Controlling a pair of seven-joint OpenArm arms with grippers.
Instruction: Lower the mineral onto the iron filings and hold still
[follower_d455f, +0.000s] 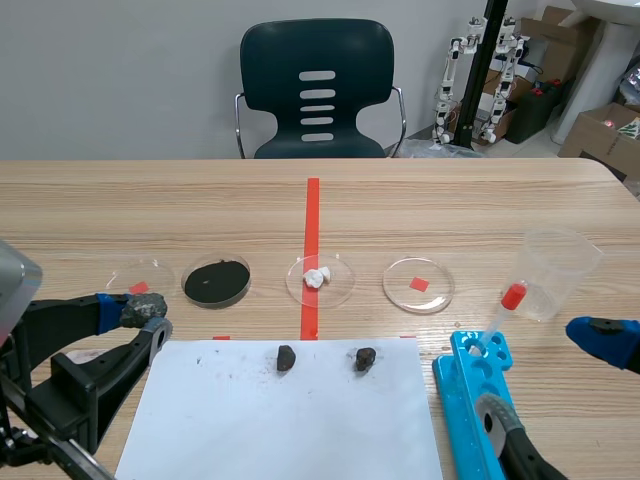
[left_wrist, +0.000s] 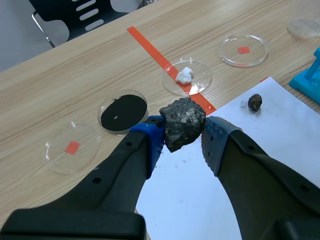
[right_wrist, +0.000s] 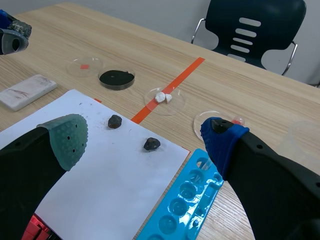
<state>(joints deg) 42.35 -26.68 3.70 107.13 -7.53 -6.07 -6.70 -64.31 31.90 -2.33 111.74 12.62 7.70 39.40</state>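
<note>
– Rock first: where do you have it?
– Your left gripper clamps it between both pads, clear of the table, by the edge of the white sheet.
– And your dish of black filings?
– It sits on the table ahead of that gripper and a little to one side, apart from the rock. A clear dish with a red square lies just beside it, and another dish holding white lumps rests on the red tape line.
– What about your right gripper?
– Its fingers are spread wide with nothing between them. You have it past the sheet's right edge, next to the blue rack. A dark stone and a second stone lie on the sheet ahead of it, near each other but not touching.
</note>
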